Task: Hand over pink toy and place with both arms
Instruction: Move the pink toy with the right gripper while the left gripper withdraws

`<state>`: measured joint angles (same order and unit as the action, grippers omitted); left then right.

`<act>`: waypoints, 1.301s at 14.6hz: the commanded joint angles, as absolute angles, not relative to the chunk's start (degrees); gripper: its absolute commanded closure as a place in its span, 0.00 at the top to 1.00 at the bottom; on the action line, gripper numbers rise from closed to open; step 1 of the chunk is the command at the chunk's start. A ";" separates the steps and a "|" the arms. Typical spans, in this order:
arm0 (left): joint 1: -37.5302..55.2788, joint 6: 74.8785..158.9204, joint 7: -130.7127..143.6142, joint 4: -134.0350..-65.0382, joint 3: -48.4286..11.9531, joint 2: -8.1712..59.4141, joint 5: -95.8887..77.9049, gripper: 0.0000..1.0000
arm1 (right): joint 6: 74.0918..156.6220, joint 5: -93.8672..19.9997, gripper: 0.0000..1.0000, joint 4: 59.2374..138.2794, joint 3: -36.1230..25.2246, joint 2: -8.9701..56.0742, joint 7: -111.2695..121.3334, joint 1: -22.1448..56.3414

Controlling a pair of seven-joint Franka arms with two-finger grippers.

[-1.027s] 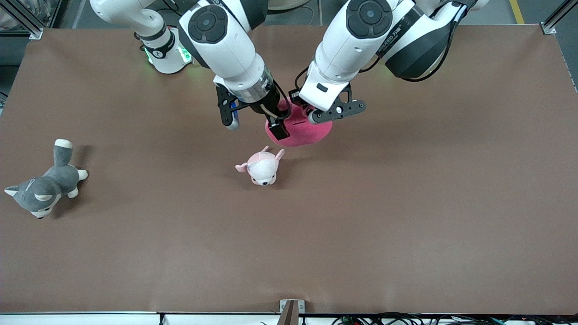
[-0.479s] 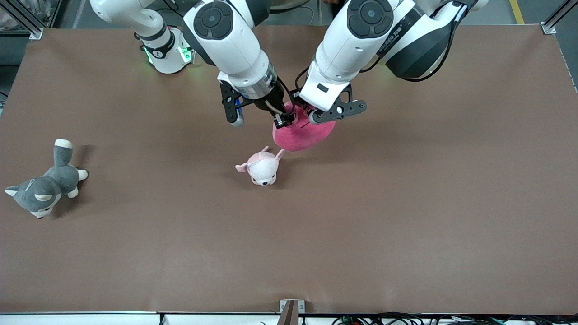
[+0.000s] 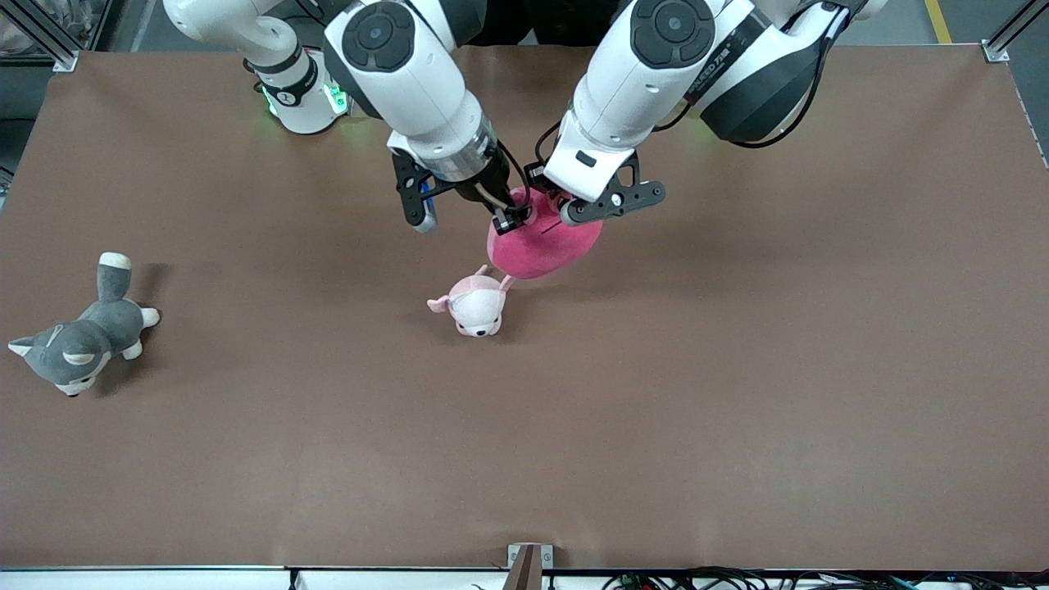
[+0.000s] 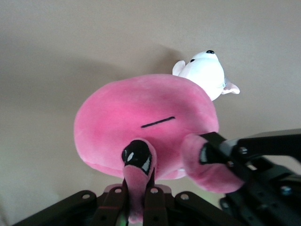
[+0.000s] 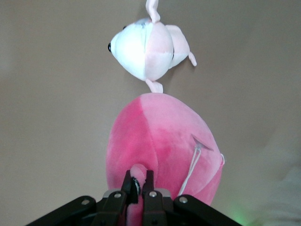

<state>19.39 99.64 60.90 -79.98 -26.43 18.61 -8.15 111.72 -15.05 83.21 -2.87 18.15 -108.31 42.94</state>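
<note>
- Two end effectors grip one plush at once: the pink toy [image 3: 542,244] hangs in the air above the table [image 3: 737,369], over the middle strip near the robots' bases, pinched from both ends.
- Left end effector [image 4: 137,188], seen in the left wrist view, is clamped narrow on a small pink nub with a black tip on the toy; its fingers [image 4: 151,202] squeeze that flap flat between them.
- Right end effector [image 5: 137,190] is likewise closed tight on a thin fold of pink fabric, in the right wrist view; from the left wrist view it shows as a black finger pressed into a plump pink lobe.
- One small puppy plush [image 3: 475,303] lies on the table just below the hanging toy and slightly nearer the front camera, apparently not touching it. A grey husky plush [image 3: 78,344] lies well apart, toward the right arm's end of the table.
- Judgement: the handover appears to be at the shared-grip point, so only one arm should let go, and only once the other's pinch is sure.
- Both grips are on thin, soft tags of fabric, which could slip; the releasing end effector would do well to open fully before backing off, without tugging.
- Whichever arm carries on should lift clear of the puppy plush before travelling, then lower the toy onto bare table.
</note>
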 commanded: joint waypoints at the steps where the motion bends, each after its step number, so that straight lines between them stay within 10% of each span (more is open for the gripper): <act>1: 19.95 99.40 61.08 -77.61 -26.28 19.16 -8.09 0.53 | 108.65 -16.26 0.00 83.50 -2.81 16.70 -105.21 40.35; 3: 19.95 99.40 61.00 -77.08 -26.11 18.81 -8.09 1.00 | 106.71 -16.26 0.00 83.85 -2.99 15.91 -103.81 39.73; 19: -8.32 80.87 25.17 -77.69 -26.19 1.24 -4.57 1.00 | 95.09 -15.91 0.01 98.77 -3.08 8.96 -59.34 9.51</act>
